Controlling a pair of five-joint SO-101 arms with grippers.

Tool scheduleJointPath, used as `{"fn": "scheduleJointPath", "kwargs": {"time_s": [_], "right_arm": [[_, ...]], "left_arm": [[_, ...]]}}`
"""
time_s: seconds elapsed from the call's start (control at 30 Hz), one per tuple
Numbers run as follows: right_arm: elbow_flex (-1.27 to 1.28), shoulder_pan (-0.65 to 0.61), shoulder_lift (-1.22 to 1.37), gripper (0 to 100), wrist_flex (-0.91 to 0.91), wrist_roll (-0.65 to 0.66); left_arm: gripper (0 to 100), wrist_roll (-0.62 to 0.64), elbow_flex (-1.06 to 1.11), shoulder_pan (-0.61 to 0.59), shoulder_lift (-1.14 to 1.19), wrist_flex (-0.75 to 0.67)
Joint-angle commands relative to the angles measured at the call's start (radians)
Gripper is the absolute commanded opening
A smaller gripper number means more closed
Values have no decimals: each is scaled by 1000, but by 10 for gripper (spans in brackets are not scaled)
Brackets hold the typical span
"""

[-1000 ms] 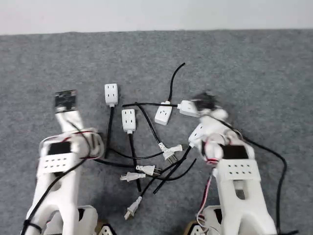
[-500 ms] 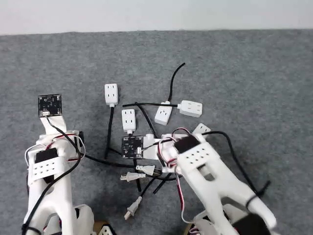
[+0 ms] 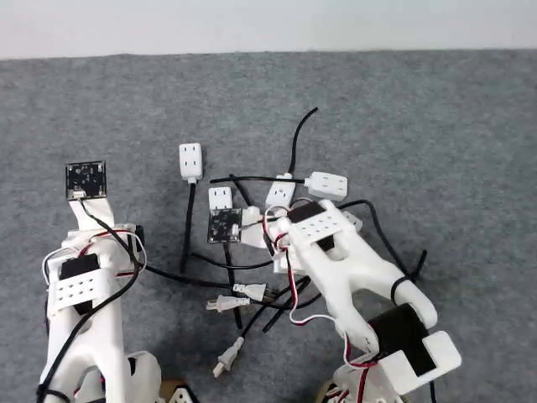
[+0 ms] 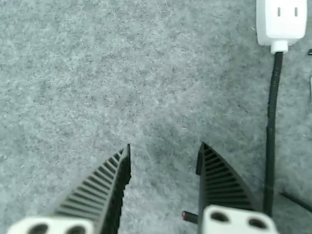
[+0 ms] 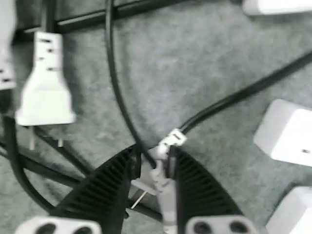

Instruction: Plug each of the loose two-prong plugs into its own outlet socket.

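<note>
Right gripper (image 5: 152,161) pinches a two-prong plug (image 5: 160,181) by its body in the mid-table cord tangle (image 5: 112,73), prongs apparently left free for insertion; left gripper (image 4: 165,148) hangs spread over carpet (image 4: 97,73) near an outlet socket (image 4: 283,19).

1 overhead, 2 wrist close-ups (downward).

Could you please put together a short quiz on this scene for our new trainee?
1. True or false: the left jaws are shut on a plug.
2. The right jaws grip: A) a circuit board B) a white two-prong plug C) nothing.
3. Fill in: the white outlet socket near the left jaws has a ___ cord.
Key: 1 false, they stand open over grey carpet; 2 B; 3 black.
</note>
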Motion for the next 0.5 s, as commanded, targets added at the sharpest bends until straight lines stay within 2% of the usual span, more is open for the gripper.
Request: {"fn": "scheduleJointPath", "kwargs": {"time_s": [0.0,0.1,0.23,0.47], "right_arm": [[-35,38,-27,16,36,6],[-41,68,-102,10,91,-6],[-41,177,-245,9,99,-203],[-41,423,-334,9,96,-354]], "left_arm": [[216,-9,-8,8,-18,-29],[216,-9,-8,8,-18,-31],[216,-9,-8,8,-18,-31],[216,-8,15,11,-21,-78]]}}
